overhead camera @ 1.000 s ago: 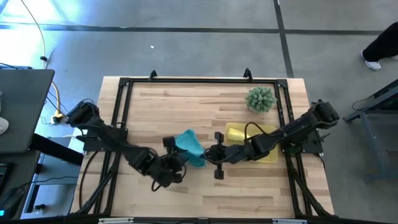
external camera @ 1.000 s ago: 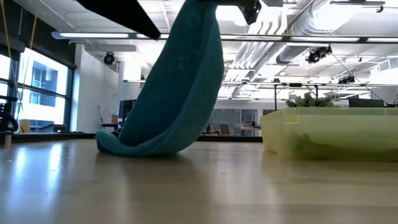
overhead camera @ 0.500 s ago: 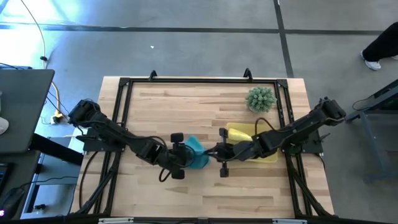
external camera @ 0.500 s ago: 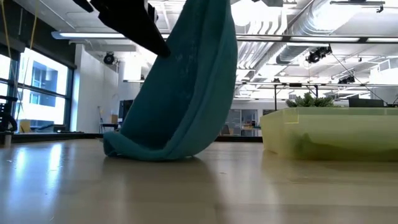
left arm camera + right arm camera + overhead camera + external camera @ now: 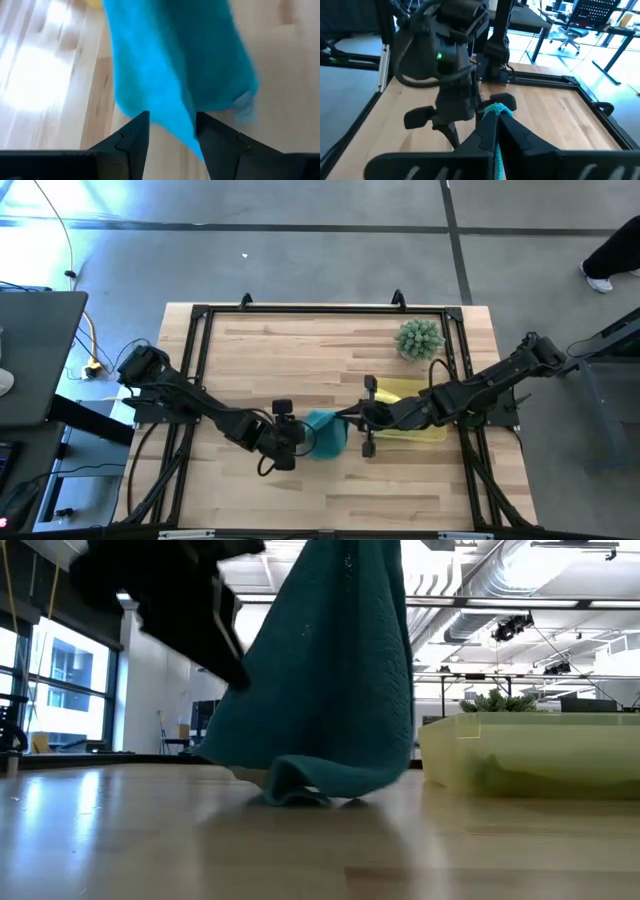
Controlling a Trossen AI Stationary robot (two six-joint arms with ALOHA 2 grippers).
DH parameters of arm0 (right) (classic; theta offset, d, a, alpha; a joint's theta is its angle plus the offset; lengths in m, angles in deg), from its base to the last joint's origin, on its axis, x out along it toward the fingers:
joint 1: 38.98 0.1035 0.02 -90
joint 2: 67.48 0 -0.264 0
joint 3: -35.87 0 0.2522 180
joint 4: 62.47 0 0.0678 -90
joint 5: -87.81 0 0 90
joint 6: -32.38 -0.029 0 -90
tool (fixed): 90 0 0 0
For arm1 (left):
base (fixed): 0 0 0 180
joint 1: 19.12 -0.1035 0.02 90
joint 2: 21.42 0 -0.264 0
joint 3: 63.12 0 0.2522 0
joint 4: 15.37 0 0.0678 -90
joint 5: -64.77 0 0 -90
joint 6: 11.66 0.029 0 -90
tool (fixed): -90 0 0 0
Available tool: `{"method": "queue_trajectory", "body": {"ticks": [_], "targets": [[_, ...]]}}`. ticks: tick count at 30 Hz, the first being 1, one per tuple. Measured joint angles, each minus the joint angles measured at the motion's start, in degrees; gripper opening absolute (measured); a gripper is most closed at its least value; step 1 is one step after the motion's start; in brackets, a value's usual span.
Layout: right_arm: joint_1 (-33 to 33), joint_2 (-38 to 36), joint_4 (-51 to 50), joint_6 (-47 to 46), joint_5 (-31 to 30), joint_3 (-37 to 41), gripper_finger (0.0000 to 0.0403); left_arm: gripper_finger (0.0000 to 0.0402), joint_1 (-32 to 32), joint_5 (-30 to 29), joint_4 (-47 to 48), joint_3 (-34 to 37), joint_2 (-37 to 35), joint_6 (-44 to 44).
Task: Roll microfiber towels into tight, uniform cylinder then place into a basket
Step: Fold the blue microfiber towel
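A teal blue towel [image 5: 327,436] hangs from my right gripper [image 5: 347,421], which is shut on its top. The towel's lower end [image 5: 300,790] lies crumpled on the table. My left gripper [image 5: 302,437] is open, right beside the towel on its left. In the left wrist view [image 5: 172,132] the cloth [image 5: 175,60] hangs just past its fingers and one edge runs down between them. The yellow basket [image 5: 432,428] stands to the right of the towel and shows in the low view [image 5: 530,755]. I cannot make out the lime green and yellow towels. My right gripper pinches a small bunch of the towel's top [image 5: 495,108] between its two fingertips, coming from the table's right side. The towel hangs below the fingers, slack, with its lower end [image 5: 300,790] on the table. My left gripper: I cannot tell whether its fingers [image 5: 207,137] touch the cloth.
A spiky green plant [image 5: 418,338] stands at the far right, behind the basket. A black frame [image 5: 200,315] runs round the table's edges. Bare wood lies along the far side and to the left of the towel.
My right gripper has gone toward the table's right edge and the basket, drawing the towel's top with it. The towel now hangs more upright and its lower end has slid right along the table. My left gripper has come down, close up to the towel.
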Motion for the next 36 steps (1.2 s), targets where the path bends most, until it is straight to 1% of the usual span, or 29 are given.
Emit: {"method": "queue_trajectory", "body": {"ticks": [4,8,12,16,17,19,22,26,28,30,31,33,36], "targets": [[0.12,0.02,-0.66,0.26,-0.37,0.0,0.0,0.0149,0.0,-3.18,-1.64,1.91,0.67,-2.99],[0.16,0.07,-0.86,0.27,-1.21,0.0,0.0,0.0127,-0.03,-3.33,-3.07,3.73,0.82,-5.36],[0.14,0.07,-0.91,0.37,-1.32,0.0,0.0,0.008,0.57,-3.64,-3.64,3.74,0.78,-5.33],[0.14,0.07,-1.02,0.53,-2.16,0.0,0.0,0.0017,1.38,-3.7,-3.13,3.7,-0.86,-5.18],[0.14,0.08,-1.02,1.12,-2.39,0.0,0.0,0.0009,1.73,-3.76,-2.48,3.7,-1.59,-5.23],[0.14,0.07,-1.05,2.43,-2.81,0.0,0.0,0.0008,2.38,-4.61,-0.88,3.5,-3.32,-5.48],[0.14,0.09,-0.9,5.05,-5.37,0.0,0.0,0.0006,3.52,-7.28,5.67,1.54,-6.89,-5.55],[-0.74,0.09,-0.5,8.54,-10.54,0.0,0.0,0.0003,4.77,-11.49,18.34,-2.01,-12.25,-5.75],[-1.98,0.09,-0.25,10.05,-11.93,0.0,0.0,0.0002,5.18,-13.61,24.83,-3.66,-15.16,-6.14],[-3.29,0.12,1.42,10.75,-10.92,0.0,0.0,0.0001,5.38,-15.55,30.42,-5.49,-17.72,-6.69],[-3.91,0.13,3.37,12.29,-9.21,0.0,0.0,0.0001,5.35,-16.44,33.67,-6.31,-18.87,-7.13],[-4.7,-0.07,7.76,17.63,-5.85,0.0,0.0,0.0001,5.29,-18.69,39.7,-8.13,-20.91,-8.3],[-6.1,-1.21,11.66,23.35,-3.92,-0.06,0.0,0.0001,5.27,-22.54,45.29,-10.96,-23.46,-9.53]]}}
